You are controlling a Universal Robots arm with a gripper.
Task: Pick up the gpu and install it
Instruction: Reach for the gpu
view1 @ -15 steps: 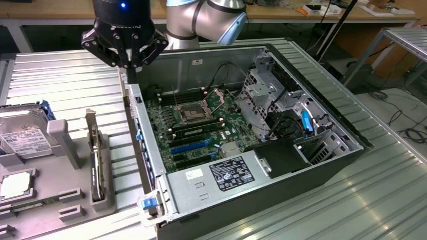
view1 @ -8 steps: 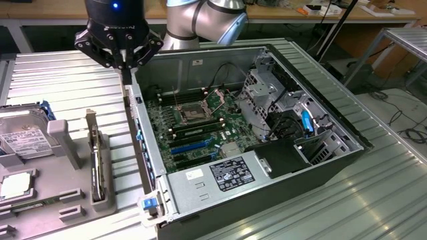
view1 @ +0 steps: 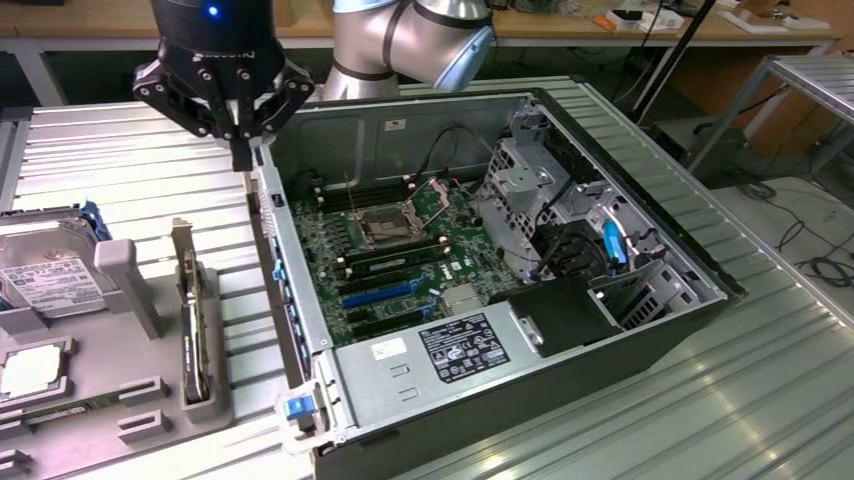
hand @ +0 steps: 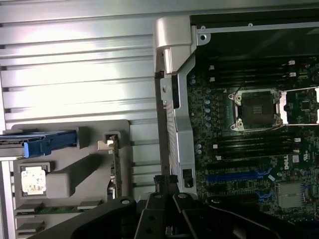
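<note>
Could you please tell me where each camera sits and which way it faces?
Exterior view: high off the arm, looking down at the open computer case and, at the exterior view's left, the grey tray; the arm and shut pincer show.
Wrist view: on the wrist, looking straight down over the case's wall; the pincer's dark links show.
Shared: the motherboard, the grey tray, the gpu standing in it.

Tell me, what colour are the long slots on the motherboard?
Most of the slots are black, one is blue; the wrist view shows them best.

Gpu (view1: pixel 195 325) upright in tray (view1: pixel 131 288), at exterior view's left of case (view1: pixel 441 425); hard drive (view1: pixel 43 282) farther left.
</note>
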